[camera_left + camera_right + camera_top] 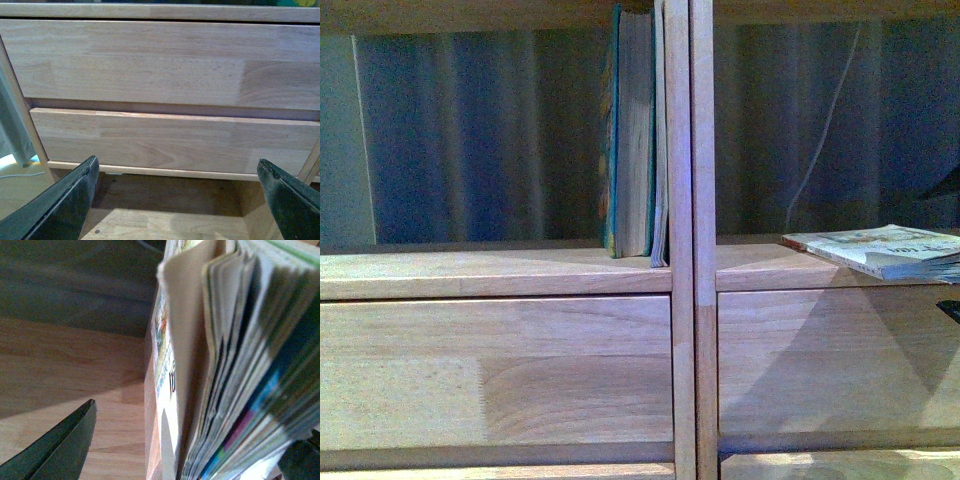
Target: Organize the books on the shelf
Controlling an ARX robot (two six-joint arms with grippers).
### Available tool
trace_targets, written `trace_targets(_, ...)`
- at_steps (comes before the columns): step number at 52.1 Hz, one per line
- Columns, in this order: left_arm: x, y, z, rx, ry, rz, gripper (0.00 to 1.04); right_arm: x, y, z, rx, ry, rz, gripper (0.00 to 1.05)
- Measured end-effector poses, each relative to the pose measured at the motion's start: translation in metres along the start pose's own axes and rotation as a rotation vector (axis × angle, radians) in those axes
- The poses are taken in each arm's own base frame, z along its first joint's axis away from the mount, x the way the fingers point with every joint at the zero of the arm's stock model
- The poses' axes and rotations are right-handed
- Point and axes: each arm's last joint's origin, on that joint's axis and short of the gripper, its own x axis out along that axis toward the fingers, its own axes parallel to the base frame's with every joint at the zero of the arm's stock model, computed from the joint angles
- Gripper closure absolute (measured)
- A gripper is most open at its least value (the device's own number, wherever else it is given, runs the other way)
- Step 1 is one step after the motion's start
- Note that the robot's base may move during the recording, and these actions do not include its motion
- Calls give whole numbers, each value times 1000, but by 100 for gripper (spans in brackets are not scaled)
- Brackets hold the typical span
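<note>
Left claw (176, 161) gaping open at the drawer fronts (150, 65). Teal book (630, 140) upright in the left shelf (500, 272) bay, against the divider (703, 150). Paperback (880, 246) flat in the right bay, overhanging; right claw (195, 427) spread around its pages, not clamped. Floppy, could sag or slip if pinched shallow.

The light natural-wood shelving unit (500, 275) is faced squarely and closely by the front view, with its central double upright (690, 200) set just right of middle. The plain upper drawer front (495, 370) left of that upright is also seen, from lower and nearer, in the left wrist view. The thin white and light-blue paperback (880, 250) right of the upright is shared with the right wrist view, which is held so near that the pages are blurred.
</note>
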Motion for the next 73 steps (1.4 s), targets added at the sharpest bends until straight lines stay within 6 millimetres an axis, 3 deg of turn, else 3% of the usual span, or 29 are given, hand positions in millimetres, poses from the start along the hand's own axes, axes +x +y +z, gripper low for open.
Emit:
trace_targets(3,0,0,0,0,0,0,7,3,0,0,2,3,-6,13)
trace_targets(21,0,0,0,0,0,0,7,8,7,2,-19,4,-13,81)
trace_targets(27,0,0,0,0,0,0,7,8,6,3,-25,4,-11,95)
trace_targets(42,0,0,0,0,0,0,7,-14,-1,7,-36,4,21,97)
trace_targets(50,0,0,0,0,0,0,7,-47,1,17,-74,-17,79,97)
trace_targets(54,4,2,4,-68,-20,-191,7,-70,7,22,-110,-31,127,97)
trace_targets(58,13,9,8,-131,-7,-307,7,-91,16,24,-153,-23,191,97)
trace_targets(65,30,18,23,-163,-34,-287,7,-112,28,26,-203,-27,269,97)
trace_targets(73,82,30,67,-240,-89,-261,7,-133,54,22,-337,-33,444,97)
